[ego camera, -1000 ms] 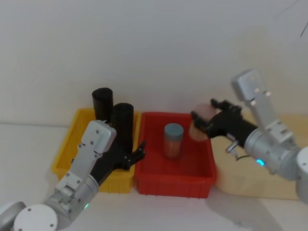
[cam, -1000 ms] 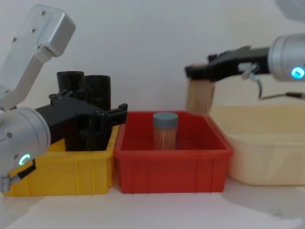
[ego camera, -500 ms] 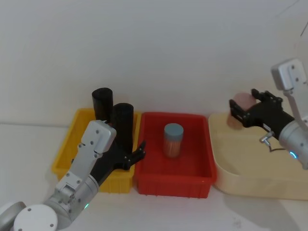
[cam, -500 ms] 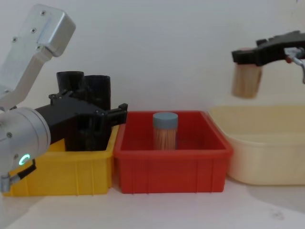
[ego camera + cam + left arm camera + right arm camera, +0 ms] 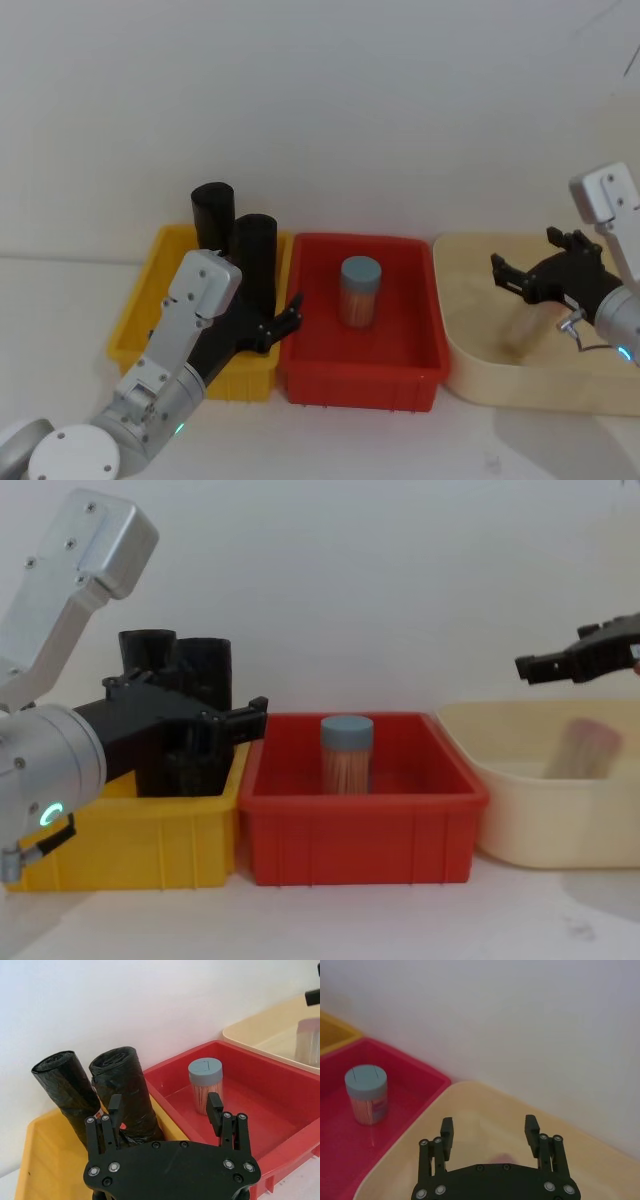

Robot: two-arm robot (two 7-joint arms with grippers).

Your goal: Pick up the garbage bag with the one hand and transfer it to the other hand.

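two rolls in the yellow bin [image 5: 120, 845]: the garbage bag [image 5: 122, 1087], red label [image 5: 128, 1126] unreadable, and its twin [image 5: 64, 1089]. left gripper [image 5: 165, 1104] just beside them, right gripper [image 5: 490, 1131] over the tub [image 5: 535, 825]: both wide open, empty. one jar [image 5: 347, 757] in red bin [image 5: 360, 842].

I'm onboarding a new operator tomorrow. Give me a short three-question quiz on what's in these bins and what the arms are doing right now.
1. How many garbage bags stand in the yellow bin?
2. True or false: the left pincer is shut on one of them.
3. Where does the upright jar with the blue-grey lid stand? A) yellow bin B) red bin C) beige tub

Key: 1. two; 2. false, it is open; 3. B.
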